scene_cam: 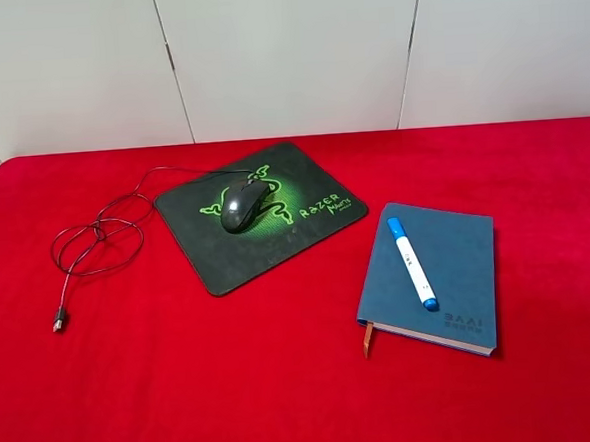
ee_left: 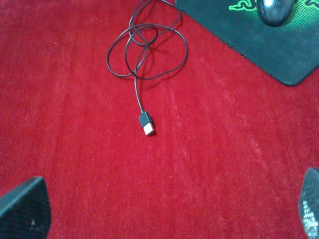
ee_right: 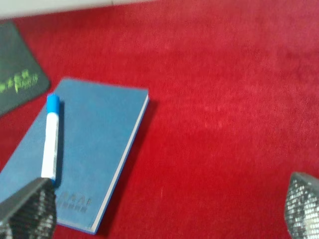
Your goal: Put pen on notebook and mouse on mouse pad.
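Note:
The dark mouse point(scene_cam: 244, 204) rests on the black mouse pad point(scene_cam: 229, 260) with the green logo, at the centre left. Its thin cable point(scene_cam: 96, 243) loops off to the left and ends in a USB plug point(scene_cam: 59, 320). The white pen point(scene_cam: 412, 262) with a blue cap lies on the blue-grey notebook point(scene_cam: 463, 261) at the right. Neither gripper shows in the exterior high view. My left gripper point(ee_left: 164, 211) hangs open over bare cloth near the plug point(ee_left: 146, 123). My right gripper point(ee_right: 164, 209) is open beside the notebook point(ee_right: 99, 144), holding nothing.
A red cloth point(scene_cam: 306, 401) covers the whole table. White wall panels point(scene_cam: 285, 51) stand behind its far edge. The notebook's orange-brown ribbon point(scene_cam: 367, 339) sticks out at its near corner.

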Controlling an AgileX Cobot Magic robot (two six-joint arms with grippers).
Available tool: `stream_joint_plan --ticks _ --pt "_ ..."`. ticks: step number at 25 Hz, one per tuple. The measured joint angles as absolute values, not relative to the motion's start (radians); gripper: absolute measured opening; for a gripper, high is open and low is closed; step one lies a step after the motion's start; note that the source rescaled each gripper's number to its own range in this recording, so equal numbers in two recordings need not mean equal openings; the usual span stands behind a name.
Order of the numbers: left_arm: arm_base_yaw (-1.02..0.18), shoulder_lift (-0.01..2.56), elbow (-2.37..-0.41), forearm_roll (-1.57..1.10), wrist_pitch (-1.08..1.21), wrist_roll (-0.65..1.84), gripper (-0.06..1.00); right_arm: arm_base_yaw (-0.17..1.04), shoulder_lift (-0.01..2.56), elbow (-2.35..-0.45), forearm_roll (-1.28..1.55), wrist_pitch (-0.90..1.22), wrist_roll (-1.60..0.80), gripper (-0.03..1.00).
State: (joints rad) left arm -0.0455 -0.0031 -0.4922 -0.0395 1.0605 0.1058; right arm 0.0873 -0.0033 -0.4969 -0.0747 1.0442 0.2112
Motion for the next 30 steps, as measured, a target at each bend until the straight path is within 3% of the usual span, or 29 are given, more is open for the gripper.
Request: stream_joint_plan --ticks 5,30 --pt "-0.045 -0.003 -0.492 -0.04 1.061 0.106 1.0 0.029 -0.004 -0.492 -0.029 1.034 0.124 1.0" --pt "-0.045 -0.003 -0.492 -0.04 1.061 0.106 1.0 0.025 -0.004 -0.492 -0.017 1.023 0.088 1.0"
